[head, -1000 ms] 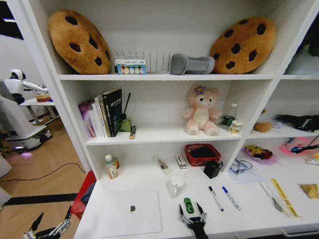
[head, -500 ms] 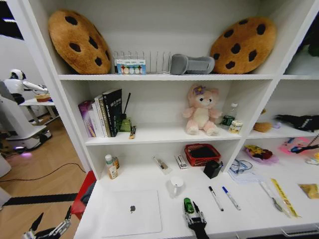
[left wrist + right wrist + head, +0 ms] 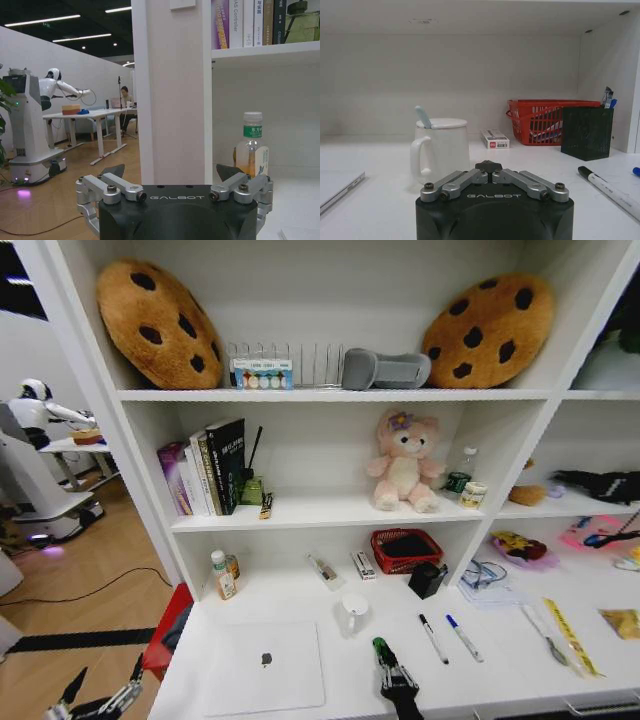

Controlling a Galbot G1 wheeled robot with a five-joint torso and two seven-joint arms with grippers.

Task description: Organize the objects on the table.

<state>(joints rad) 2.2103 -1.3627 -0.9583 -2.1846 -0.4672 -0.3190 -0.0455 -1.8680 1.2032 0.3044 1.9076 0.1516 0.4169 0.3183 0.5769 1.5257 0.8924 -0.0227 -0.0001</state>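
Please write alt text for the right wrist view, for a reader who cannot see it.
The right gripper is shut low over the white table. Behind it stands a lidded white mug; farther back are a red mesh basket and a black pen cup; a pen lies nearer, to the right.

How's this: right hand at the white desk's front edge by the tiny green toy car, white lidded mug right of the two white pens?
One error: the head view shows the white lidded mug left of the two white pens. The right hand at the tiny green toy car is correct.
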